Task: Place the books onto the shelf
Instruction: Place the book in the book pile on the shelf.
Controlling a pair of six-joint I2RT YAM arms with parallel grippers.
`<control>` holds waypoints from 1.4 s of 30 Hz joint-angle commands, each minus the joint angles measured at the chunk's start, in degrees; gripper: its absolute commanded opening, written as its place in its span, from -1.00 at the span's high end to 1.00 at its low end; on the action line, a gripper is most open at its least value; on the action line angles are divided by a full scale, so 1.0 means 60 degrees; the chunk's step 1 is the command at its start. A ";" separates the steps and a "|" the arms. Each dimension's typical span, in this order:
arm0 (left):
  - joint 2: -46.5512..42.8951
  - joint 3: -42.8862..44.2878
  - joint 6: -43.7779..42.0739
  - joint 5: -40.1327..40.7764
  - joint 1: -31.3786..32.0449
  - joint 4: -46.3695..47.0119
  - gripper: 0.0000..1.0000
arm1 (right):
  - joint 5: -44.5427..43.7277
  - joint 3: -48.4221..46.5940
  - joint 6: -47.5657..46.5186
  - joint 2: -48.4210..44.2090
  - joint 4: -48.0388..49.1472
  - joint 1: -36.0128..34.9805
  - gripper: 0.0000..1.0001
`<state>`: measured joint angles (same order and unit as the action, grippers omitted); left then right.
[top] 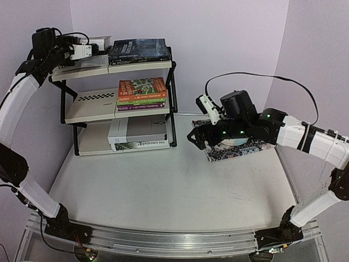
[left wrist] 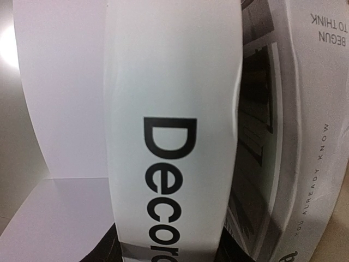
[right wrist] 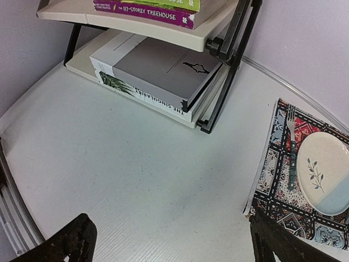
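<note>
Your left gripper [top: 91,50] is at the top tier of the black-framed cream shelf [top: 90,103], close against a white book [left wrist: 174,109] lettered "Decor"; whether it grips, you cannot tell. Dark novels [top: 139,50], orange-green-purple paperbacks [top: 142,91] and grey and white books [top: 139,134] lie flat on its right halves. Your right gripper [top: 197,137] hangs wide open, empty.

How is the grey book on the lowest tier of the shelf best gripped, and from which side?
Grip the grey book at its front edge, coming level from the shelf's open front. It lies flat on a white book, the tier above covers it, and the frame blocks its right side.
</note>
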<state>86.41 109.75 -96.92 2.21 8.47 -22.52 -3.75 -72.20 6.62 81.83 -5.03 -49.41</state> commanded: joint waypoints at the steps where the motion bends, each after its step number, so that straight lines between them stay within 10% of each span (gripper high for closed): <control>1: -0.0109 -0.0019 -0.0251 -0.0778 -0.0059 0.0163 0.95 | 0.0135 -0.0335 0.0224 0.0084 0.0217 0.0060 -0.97; 29: -0.0252 -0.0191 0.0220 -0.0649 -0.0201 -0.0100 0.51 | 0.0507 -0.0215 0.0615 -0.0016 0.0407 0.0104 -0.97; 35: -0.0370 -0.0203 0.0364 -0.0574 -0.0196 -0.0321 -0.30 | 0.0545 -0.0170 0.0733 -0.0044 0.0464 0.0103 -0.97; 42: -0.0588 -0.0333 0.0475 -0.0494 -0.0200 -0.0625 -0.51 | 0.0828 -0.0160 0.0827 -0.0042 0.0522 0.0100 -0.97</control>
<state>85.78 108.29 -94.84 -1.34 7.64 -24.29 -0.47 -72.27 10.60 82.72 -3.60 -49.15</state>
